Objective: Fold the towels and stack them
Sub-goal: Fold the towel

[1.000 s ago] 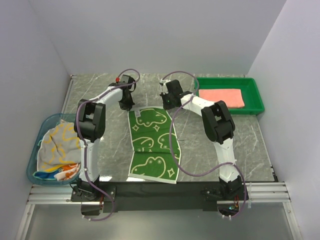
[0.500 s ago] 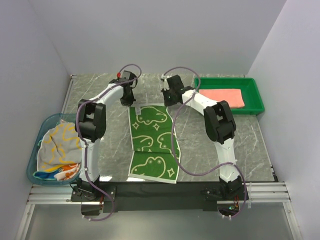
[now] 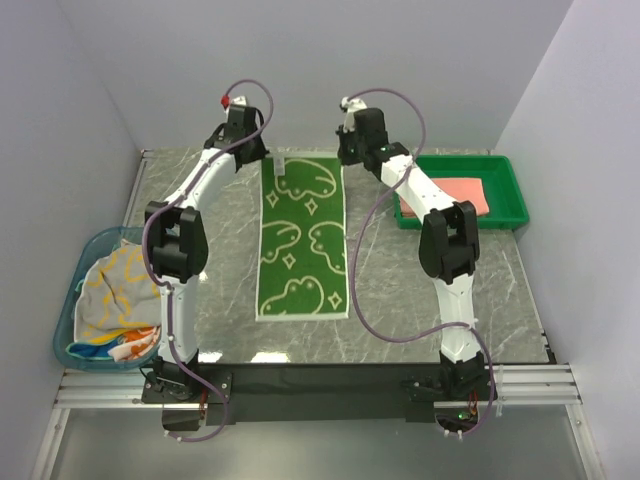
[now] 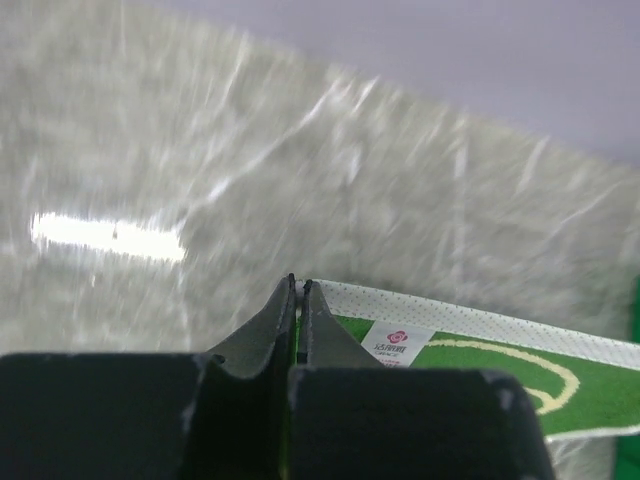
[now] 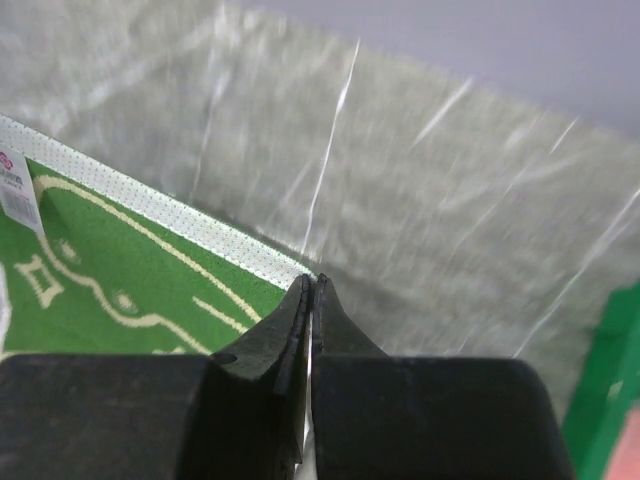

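Frog towel [image 3: 303,235]: flat mid-table, running twelve to six.
Left gripper [image 4: 298,292]: clenched on its eleven-o'clock corner.
Right gripper [image 5: 310,285]: clenched, apparently on the one-o'clock corner.
Fold: carry both corners level toward six.

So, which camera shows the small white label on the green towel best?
The left wrist view: the label is close, its red emblem visible. The right wrist view cuts the label at the frame edge; the top view shows a tiny speck.
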